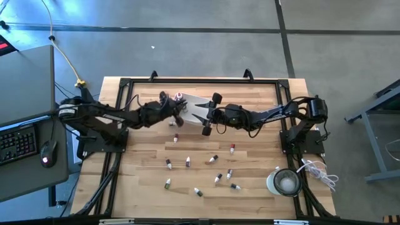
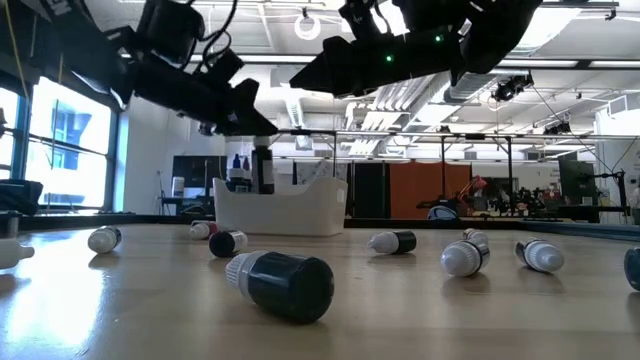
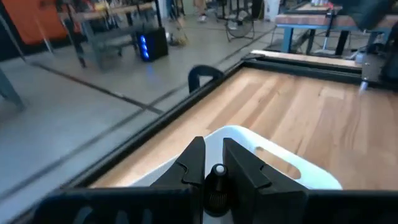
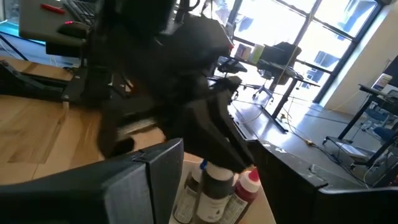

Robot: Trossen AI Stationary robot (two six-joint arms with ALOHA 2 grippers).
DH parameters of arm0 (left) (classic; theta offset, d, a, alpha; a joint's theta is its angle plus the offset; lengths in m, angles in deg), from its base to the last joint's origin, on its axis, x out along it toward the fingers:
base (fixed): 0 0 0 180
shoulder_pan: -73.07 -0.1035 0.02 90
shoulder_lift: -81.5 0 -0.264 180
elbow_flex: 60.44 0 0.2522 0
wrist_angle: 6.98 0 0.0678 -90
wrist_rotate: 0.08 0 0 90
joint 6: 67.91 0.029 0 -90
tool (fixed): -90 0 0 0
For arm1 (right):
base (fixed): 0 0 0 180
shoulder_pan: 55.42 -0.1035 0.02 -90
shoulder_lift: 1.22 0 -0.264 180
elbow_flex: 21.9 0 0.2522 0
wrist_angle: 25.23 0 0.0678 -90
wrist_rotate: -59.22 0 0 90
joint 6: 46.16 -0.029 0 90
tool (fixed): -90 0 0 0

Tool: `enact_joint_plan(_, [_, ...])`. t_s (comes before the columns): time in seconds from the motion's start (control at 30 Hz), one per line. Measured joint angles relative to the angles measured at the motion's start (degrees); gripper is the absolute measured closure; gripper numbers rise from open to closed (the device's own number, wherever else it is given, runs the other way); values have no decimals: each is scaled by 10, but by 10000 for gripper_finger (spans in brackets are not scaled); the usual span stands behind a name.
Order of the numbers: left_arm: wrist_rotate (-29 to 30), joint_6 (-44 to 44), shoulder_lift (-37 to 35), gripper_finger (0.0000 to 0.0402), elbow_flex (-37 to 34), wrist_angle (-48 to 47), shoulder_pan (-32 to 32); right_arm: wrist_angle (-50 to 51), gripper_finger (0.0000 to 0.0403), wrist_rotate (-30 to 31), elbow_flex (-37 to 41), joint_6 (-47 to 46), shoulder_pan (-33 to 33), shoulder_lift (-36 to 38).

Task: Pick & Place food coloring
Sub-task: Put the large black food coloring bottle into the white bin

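The left gripper (image 3: 214,171) is clamping a dark-capped bottle (image 3: 217,186) upright, hanging right over the white tray (image 3: 292,168) at the table's far edge, while the right gripper (image 1: 201,116) is waiting open beside it.

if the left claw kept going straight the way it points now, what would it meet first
Probably the white tray: the left claw, shut on a dark-capped bottle, points over it. Past its rim lies bare table, though depth is unclear.
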Motion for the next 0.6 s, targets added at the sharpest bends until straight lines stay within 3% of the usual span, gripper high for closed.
enact_joint_plan(0.3, [-105, -9, 37, 374, 4, 41, -82, 0, 210, 0, 0, 0, 0, 0])
enact_joint_plan(0.6, [-153, 20, 37, 374, 40, 7, -105, 0, 210, 0, 0, 0, 0, -1])
